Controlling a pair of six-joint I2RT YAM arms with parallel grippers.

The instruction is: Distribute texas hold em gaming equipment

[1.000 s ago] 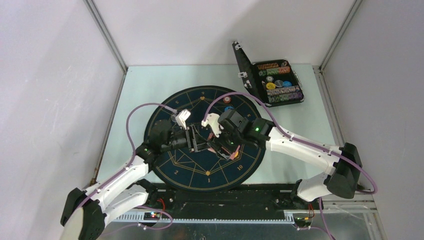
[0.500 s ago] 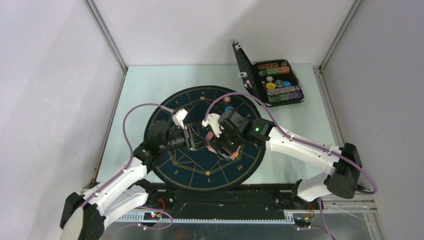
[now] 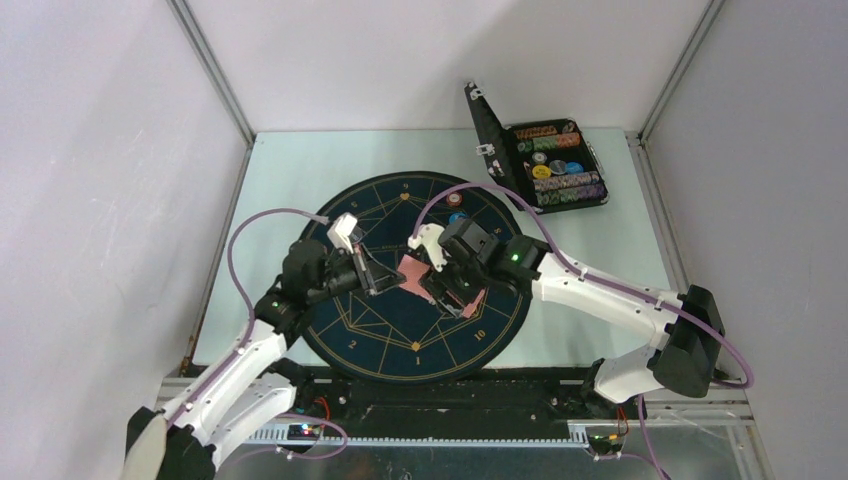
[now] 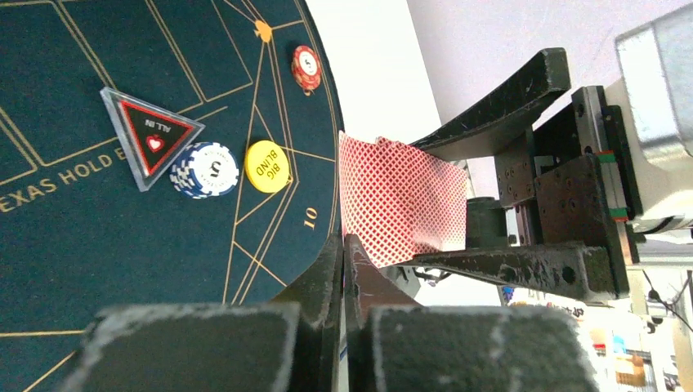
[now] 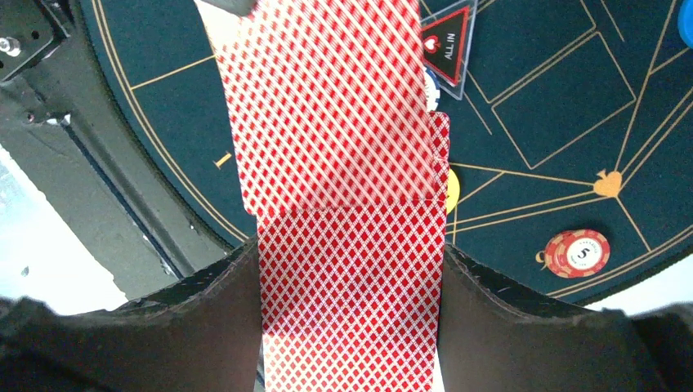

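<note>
My right gripper (image 3: pixel 452 290) (image 5: pixel 351 255) is shut on a deck of red-backed playing cards (image 5: pixel 351 310) above the round dark-blue mat (image 3: pixel 350 330). My left gripper (image 3: pixel 378 272) (image 4: pixel 343 245) is shut on the edge of the top card (image 3: pixel 410 272) (image 5: pixel 327 106), which sticks out of the deck toward it. On the mat lie a red chip (image 4: pixel 306 68) (image 5: pixel 578 253), a blue-and-white chip (image 4: pixel 204 169), a yellow "Big Blind" disc (image 4: pixel 267 166) and a triangular "All In" marker (image 4: pixel 151 135) (image 5: pixel 448 45).
An open black case (image 3: pixel 555 165) with rows of chips stands at the back right of the table, its lid upright. Both arms meet over the mat's middle. A black rail (image 3: pixel 450 390) runs along the near edge.
The left gripper has shut on the top card and drawn back to the left, sliding the card partly out of the deck. The right gripper has held still.
</note>
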